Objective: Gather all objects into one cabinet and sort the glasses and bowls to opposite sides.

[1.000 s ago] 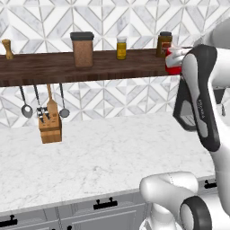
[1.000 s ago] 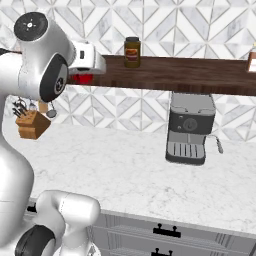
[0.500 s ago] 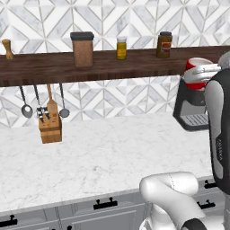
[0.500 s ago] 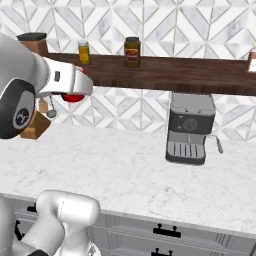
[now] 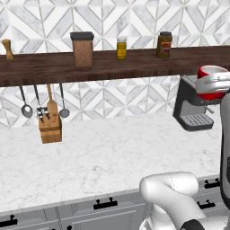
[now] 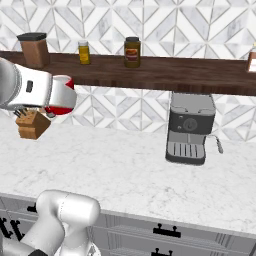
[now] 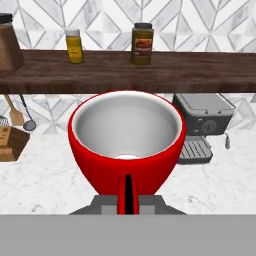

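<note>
Red mug (image 7: 126, 135): upright, in your pincer (image 7: 127, 200), above the marble tabletop (image 5: 103, 157).
Pincer: clamped on the mug's handle.
Coffee machine (image 6: 189, 127): beneath the wooden shelf (image 6: 190, 75).

Home kitchen, rendered. White marble surface (image 5: 103, 157) over grey drawer fronts with black bar pulls (image 5: 105, 204). Geometric white-grey tile backsplash (image 6: 200, 25). Dark wooden wall shelf (image 5: 112, 67) at 12 o'clock carrying brown canister (image 5: 82, 48) and two jars (image 5: 121, 48). Ladle and spatula hang beneath shelf at 10 o'clock, wooden knife block (image 5: 50, 128) just below them. Grey espresso machine (image 6: 189, 127) on surface at 2 o'clock.
</note>
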